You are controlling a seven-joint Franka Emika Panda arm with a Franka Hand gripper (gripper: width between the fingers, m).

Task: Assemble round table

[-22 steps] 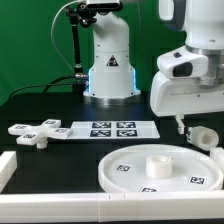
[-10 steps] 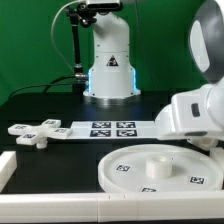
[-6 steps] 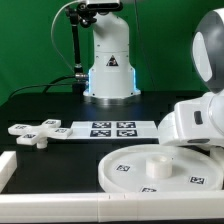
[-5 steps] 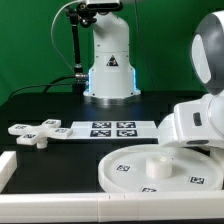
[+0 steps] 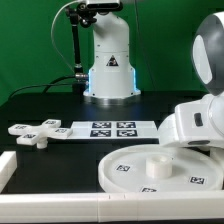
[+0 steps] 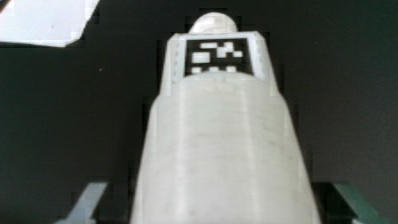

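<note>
Straddling the leg point(image 6: 222, 130), jaws sit either side of it; can't tell if clamped. Leg runs lengthwise btwn them, tag facing wrist cam, prob. mid-pick. Arm point(image 5: 205, 120) hides it, low over worktop point(image 5: 40, 100) beside disc point(image 5: 140, 150). Foot point(image 5: 35, 130) & marker board point(image 5: 110, 128) off to the left, nothing blocking.

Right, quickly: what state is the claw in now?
Claw: jaws either side of the leg, can't tell if clamped.
</note>
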